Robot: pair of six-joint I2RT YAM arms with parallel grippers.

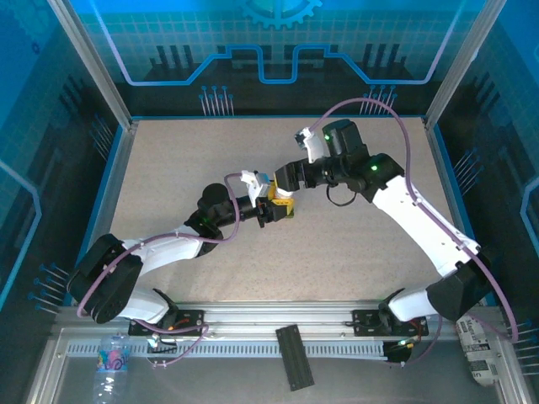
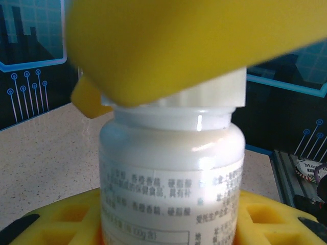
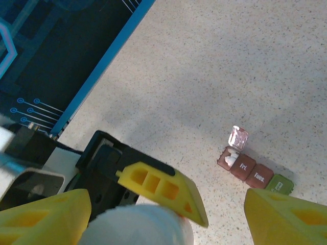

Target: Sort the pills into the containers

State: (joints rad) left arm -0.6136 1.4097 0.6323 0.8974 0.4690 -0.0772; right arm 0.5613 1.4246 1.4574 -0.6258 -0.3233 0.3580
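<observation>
Because both arms crowd one spot in the top view, with the left gripper and right gripper nearly touching over the middle of the speckled beige surface, a small misjudged move could knock finger against finger. I cannot make out the containers there.

In the left wrist view, the left gripper has its jaws gripping the white pill bottle low on its body. The bottle stands upright, and a yellow finger of the other arm lies over the white cap. Held so low, the bottle could tip or turn in the grip if the cap is twisted hard. Once the cap is off, any tilt could spill its contents.

In the right wrist view, the right gripper has its jaws open, standing wide on either side of the cap without clamping it. Closing off-centre would push the bottle sideways. The containers sit side by side on the surface: three dark red compartments and a green one, with the end lid up and white pills inside. A dropped cap or loose pill could roll across the flat surface, and pouring from height would likely scatter pills past such small compartments.

The room is a blue-lit enclosure with circuit-pattern panels and metal frame posts.
</observation>
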